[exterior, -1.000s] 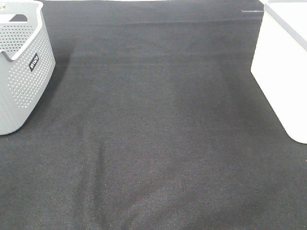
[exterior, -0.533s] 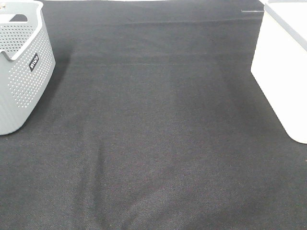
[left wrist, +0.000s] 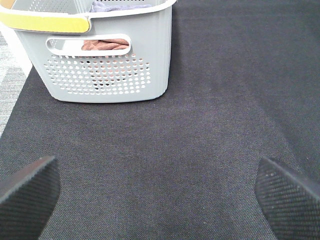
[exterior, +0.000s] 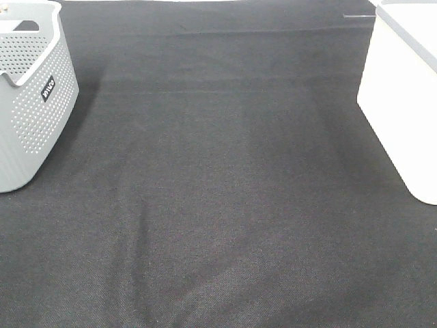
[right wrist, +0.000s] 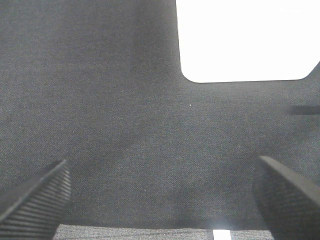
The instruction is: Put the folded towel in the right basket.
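Observation:
A grey perforated basket (exterior: 31, 102) stands at the table's left edge. In the left wrist view (left wrist: 107, 75) it holds brownish cloth (left wrist: 105, 45), seen through the handle slot, and a lavender cloth (left wrist: 120, 6) at the top. I cannot tell whether either is the folded towel. The white right basket (exterior: 403, 89) stands at the right edge and shows in the right wrist view (right wrist: 245, 40). My left gripper (left wrist: 157, 180) is open and empty, short of the grey basket. My right gripper (right wrist: 162, 172) is open and empty, short of the white basket. Neither gripper shows in the exterior view.
A black cloth (exterior: 218, 191) covers the table between the two baskets. A yellow strip (left wrist: 45, 22) lies along the grey basket's rim. The table's edge and grey floor (left wrist: 10, 80) show beside the grey basket.

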`<action>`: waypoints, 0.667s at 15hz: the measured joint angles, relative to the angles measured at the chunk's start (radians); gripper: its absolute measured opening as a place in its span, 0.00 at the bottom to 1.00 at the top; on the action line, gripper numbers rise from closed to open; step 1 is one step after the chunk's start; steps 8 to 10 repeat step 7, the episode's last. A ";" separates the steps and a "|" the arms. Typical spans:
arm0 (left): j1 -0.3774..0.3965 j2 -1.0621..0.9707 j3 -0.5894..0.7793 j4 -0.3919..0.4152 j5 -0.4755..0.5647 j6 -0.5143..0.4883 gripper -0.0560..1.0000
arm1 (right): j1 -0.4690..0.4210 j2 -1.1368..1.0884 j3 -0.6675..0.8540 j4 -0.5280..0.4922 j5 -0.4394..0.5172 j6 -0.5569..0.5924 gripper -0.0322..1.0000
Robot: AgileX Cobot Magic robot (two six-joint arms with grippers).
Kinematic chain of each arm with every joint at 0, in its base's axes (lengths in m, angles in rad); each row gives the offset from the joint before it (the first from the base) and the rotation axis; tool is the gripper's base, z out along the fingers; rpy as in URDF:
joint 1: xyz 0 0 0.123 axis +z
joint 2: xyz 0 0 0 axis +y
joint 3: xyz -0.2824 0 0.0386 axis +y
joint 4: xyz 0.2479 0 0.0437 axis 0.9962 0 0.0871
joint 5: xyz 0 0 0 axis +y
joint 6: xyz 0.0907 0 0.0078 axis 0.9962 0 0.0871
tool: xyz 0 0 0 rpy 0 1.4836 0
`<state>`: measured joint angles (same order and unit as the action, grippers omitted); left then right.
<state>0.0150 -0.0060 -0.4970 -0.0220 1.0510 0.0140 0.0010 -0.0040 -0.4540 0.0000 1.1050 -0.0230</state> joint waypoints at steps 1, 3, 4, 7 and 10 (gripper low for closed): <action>0.000 0.000 0.000 0.000 0.000 0.000 0.99 | 0.000 0.000 0.000 0.000 0.000 0.000 0.96; 0.000 0.000 0.000 0.000 0.000 0.000 0.99 | 0.000 0.000 0.000 0.000 0.000 0.000 0.96; 0.000 0.000 0.000 0.000 0.000 0.000 0.99 | 0.000 0.000 0.000 0.000 0.000 0.000 0.96; 0.000 0.000 0.000 0.000 0.000 0.000 0.99 | 0.000 0.000 0.000 0.000 0.000 0.000 0.96; 0.000 0.000 0.000 0.000 0.000 0.000 0.99 | 0.000 0.000 0.000 0.000 0.000 0.000 0.96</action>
